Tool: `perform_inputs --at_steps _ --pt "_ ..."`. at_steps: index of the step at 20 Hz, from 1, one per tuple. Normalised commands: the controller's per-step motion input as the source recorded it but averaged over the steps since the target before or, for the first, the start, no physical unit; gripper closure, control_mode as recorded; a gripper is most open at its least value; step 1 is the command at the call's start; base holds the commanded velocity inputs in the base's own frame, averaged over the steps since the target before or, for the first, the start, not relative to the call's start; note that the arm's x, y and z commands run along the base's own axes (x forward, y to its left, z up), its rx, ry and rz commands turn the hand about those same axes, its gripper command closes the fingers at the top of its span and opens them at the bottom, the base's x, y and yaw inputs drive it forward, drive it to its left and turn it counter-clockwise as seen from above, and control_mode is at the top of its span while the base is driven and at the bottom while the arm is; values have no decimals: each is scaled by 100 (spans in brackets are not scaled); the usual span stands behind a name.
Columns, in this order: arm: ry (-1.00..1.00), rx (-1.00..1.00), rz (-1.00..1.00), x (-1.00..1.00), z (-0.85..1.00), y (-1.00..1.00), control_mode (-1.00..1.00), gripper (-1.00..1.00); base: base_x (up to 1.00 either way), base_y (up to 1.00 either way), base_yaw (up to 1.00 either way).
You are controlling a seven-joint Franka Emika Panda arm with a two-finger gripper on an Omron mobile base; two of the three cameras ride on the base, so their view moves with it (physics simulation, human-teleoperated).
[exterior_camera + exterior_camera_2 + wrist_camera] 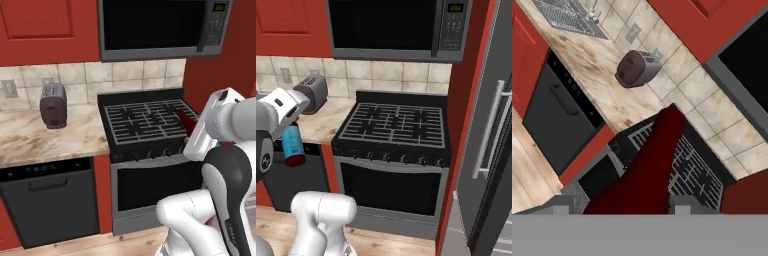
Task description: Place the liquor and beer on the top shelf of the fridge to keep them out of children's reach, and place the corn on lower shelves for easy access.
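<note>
The gripper holds the beer, its two dark tips closed against either side of the bottle's lower body in the hand view. The dark red-brown bottle runs up the middle of that view, neck pointing away toward the stove and the tiled wall.

In the right base view the beer hangs below the white hand, blue label and red-brown end visible, in the air in front of the counter edge, left of the stove. In the left base view a red-brown length of the beer shows over the right side of the stove grates, beside the arm.

A dark toaster stands on the counter against the tiles, well left of the stove. A black dishwasher sits below that counter. The microwave hangs above the stove.

The fridge stands at the right edge of the right base view, dark grey, door open, long handle facing the stove. The bottle does not touch the grates.
</note>
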Motion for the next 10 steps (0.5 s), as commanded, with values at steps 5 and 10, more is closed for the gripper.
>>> perform_inputs --at_steps 5,10 --pt "0 0 0 0 0 0 100 100 -78 -37 -1" --pt "0 0 0 0 0 0 100 100 -70 -50 -3"
